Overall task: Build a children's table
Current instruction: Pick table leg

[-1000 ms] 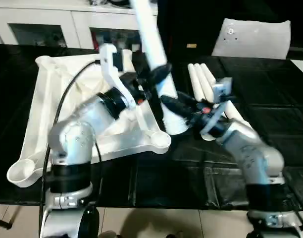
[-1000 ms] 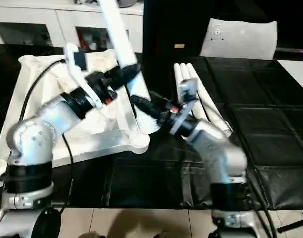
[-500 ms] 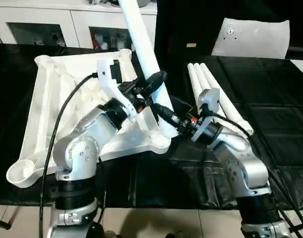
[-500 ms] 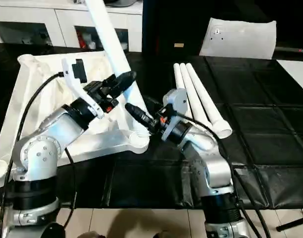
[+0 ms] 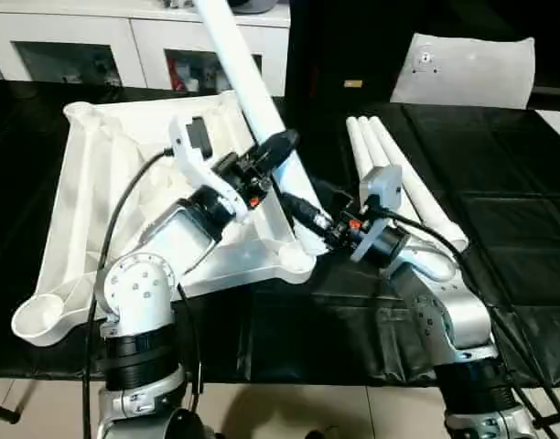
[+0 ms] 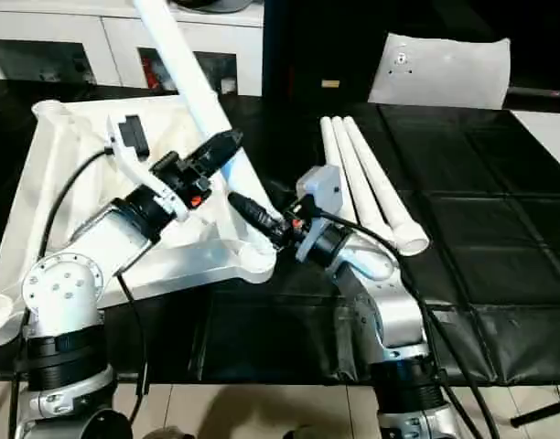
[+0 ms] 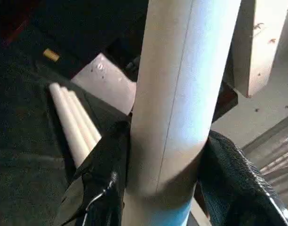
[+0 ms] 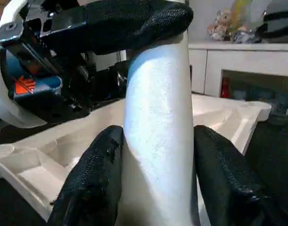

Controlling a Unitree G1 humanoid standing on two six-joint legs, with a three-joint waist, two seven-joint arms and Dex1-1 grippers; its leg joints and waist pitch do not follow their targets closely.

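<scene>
Over the near right corner of the upturned table top (image 5: 97, 183) we are holding one white leg (image 5: 253, 91) with both arms, and it is leaning up and away toward the cabinets (image 5: 79, 46). Our left pincer (image 5: 278, 146) is clamped around the leg partway up, one black finger on each side, as the left wrist view shows. Our right pincer (image 5: 309, 216) is closed on the same leg lower down, just above the round corner socket (image 5: 296, 258). Three more legs (image 5: 394, 183) are lying side by side on the black tabletop (image 5: 500, 183), well apart from the socket. To seat this leg well, we judge that we should be tipping it upright first, letting the lower grip steer the foot squarely over the socket while the upper grip corrects the lean, then pressing straight down rather than at an angle
</scene>
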